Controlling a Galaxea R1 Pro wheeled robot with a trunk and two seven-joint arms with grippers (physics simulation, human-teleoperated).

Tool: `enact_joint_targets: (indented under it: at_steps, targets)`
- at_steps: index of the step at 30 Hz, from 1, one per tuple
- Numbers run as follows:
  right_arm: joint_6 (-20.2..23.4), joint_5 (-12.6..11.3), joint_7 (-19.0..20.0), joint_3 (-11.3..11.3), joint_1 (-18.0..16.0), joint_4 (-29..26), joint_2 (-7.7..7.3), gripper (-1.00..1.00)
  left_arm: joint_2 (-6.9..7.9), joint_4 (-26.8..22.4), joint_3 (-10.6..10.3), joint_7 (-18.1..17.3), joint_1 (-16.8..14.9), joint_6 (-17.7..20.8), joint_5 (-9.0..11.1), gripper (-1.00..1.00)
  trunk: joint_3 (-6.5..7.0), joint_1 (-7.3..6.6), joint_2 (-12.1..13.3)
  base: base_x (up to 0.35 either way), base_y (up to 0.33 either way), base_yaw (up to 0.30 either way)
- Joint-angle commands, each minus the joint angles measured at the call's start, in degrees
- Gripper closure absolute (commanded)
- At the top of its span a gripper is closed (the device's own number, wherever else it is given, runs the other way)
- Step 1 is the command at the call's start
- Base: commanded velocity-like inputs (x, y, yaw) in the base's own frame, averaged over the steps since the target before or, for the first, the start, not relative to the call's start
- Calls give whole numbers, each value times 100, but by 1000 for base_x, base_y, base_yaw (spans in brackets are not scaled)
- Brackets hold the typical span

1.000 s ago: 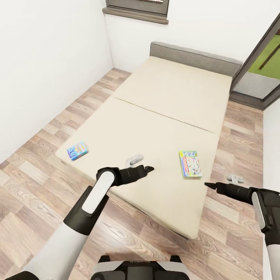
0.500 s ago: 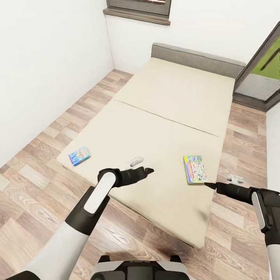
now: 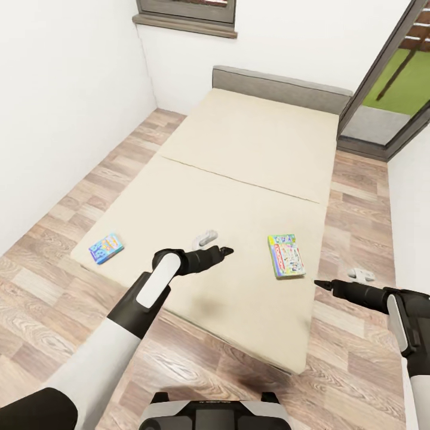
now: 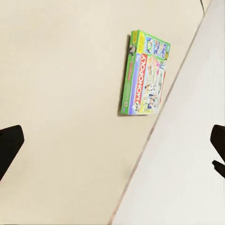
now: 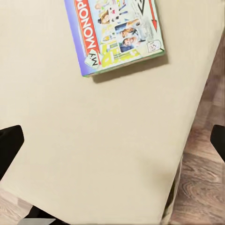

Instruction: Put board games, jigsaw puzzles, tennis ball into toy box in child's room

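Two board games lie on the beige bed point(image 3: 251, 149): a small blue box point(image 3: 106, 248) near its left front corner and a green-edged Monopoly box point(image 3: 285, 255) point(image 4: 144, 72) point(image 5: 115, 33) near its right edge. My left gripper point(image 3: 226, 251) point(image 4: 112, 150) hovers open over the mattress between them, left of the Monopoly box. Just off the bed's right edge, below the Monopoly box, my right gripper point(image 3: 319, 284) point(image 5: 112, 145) is open and holds nothing. The toy box, the table, the jigsaw puzzles and the tennis ball are out of view.
The small white pieces beside my left and right grippers are parts of my own arms. White walls stand left and behind the grey headboard point(image 3: 280, 89). A doorway point(image 3: 394, 89) opens at the back right.
The head view has swung a little to the right, so the bed and window sit further left. My left gripper has edged slightly forward over the mattress; the games have not moved.
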Motion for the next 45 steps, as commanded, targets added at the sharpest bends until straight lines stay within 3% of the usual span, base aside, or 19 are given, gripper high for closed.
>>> enact_joint_targets:
  at_steps: [1,10,20,25,45]
  targets:
    - [42,-8,16,-14,-5,-3,-1,-100,3,132,-5,-49,-128,-21,50,-100,-4,1,-5,5,4,-249]
    - [52,-18,22,-37,-6,-3,-5,-100,1,789,-17,-425,-732,-165,17,-100,-4,1,-5,3,2,-264]
    - [59,-30,24,-45,-7,-3,-10,-100,15,1069,-21,-693,-1052,-179,-3,-100,-4,1,-5,1,1,-273]
    - [57,-38,24,-40,-5,-26,-4,-100,24,1412,-17,-988,-1268,-176,-15,-100,-4,1,-5,0,0,-207]
    - [52,-48,38,-10,1,-94,1,-100,86,1955,1,-1415,-1504,-218,-19,-100,-40,1,-5,0,0,-51]
